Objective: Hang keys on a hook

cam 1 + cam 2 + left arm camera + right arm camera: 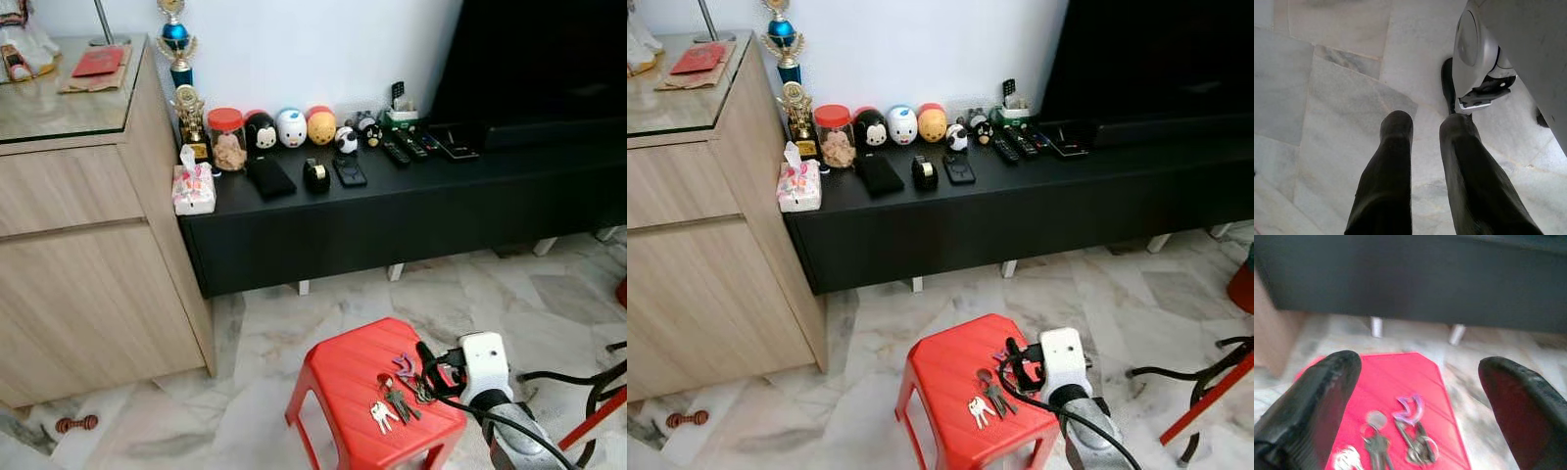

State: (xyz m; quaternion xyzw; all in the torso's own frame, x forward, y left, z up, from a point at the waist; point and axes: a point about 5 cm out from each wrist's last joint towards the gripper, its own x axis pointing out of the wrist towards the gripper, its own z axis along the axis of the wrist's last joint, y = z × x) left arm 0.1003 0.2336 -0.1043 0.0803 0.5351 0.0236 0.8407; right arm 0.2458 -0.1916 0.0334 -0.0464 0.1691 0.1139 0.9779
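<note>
A bunch of keys (397, 397) with a purple tag lies on top of a red plastic stool (338, 377), towards its right side. My right gripper (427, 370) hovers just to the right of the keys, a little above the stool top. In the right wrist view its black fingers (1327, 396) stand wide apart, open, with the keys (1400, 440) lying below and between them, untouched. My left gripper (1425, 125) hangs idle above the marble floor, its fingers a little apart and holding nothing.
Behind the stool runs a low black console (421, 211) carrying toys, a jar and remotes. A wooden cabinet (88, 264) stands on the left. A red and black metal frame (598, 411) sits at the right, and a small object (75, 424) lies on the floor at left.
</note>
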